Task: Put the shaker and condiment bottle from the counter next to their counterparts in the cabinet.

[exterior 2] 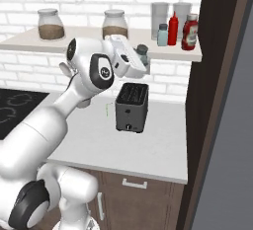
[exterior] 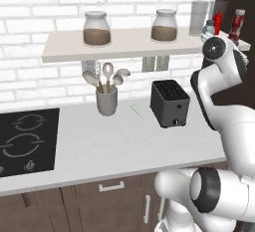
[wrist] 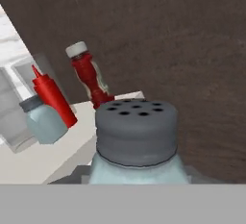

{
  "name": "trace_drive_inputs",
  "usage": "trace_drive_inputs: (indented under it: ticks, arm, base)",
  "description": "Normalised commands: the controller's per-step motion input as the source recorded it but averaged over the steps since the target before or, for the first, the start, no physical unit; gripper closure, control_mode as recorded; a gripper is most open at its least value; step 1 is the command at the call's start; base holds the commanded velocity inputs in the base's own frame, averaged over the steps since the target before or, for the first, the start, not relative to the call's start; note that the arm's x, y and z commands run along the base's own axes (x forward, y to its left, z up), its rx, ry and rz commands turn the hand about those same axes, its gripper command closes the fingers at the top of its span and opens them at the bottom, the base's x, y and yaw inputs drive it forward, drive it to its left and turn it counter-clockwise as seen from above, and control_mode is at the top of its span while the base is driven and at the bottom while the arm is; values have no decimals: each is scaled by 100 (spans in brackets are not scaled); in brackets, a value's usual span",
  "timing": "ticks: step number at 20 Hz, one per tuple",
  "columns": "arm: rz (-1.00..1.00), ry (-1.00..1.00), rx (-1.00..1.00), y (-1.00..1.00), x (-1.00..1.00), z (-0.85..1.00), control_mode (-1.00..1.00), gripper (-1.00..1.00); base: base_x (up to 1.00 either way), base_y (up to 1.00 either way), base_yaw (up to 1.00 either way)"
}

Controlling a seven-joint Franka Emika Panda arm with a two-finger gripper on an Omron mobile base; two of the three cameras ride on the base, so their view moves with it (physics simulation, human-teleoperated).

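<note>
The white arm is holding a small shaker (exterior 2: 142, 50) up in its gripper (exterior 2: 140, 58), just in front of the shelf (exterior 2: 89, 46). A twin shaker (exterior 2: 162, 34), a bright red squeeze bottle (exterior 2: 173, 28) and a dark red bottle (exterior 2: 189, 32) are standing together at the shelf's right end. A black toaster (exterior 2: 132, 107) is sitting on the counter (exterior 2: 163, 150) below.

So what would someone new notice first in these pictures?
Probably the shaker, looming close in the hand view with its holed grey top, carried in the hand just in front of the shelf. Next, the dark red condiment bottle at the shelf's right end, beside the red squeeze bottle and twin shaker.
</note>
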Motion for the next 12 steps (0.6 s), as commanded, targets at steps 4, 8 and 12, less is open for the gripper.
trace_drive_inputs:
  ticks: [4,8,12]
  arm:
    - [0,0,-5,14,10,74,-100,100]
    - [0,8,-20,27,9,42,-100,100]
    - [2,3,-10,9,13,0,-100,100]
  base:
    - [0,0,0]
    - [0,0,0]
    - [0,0,0]
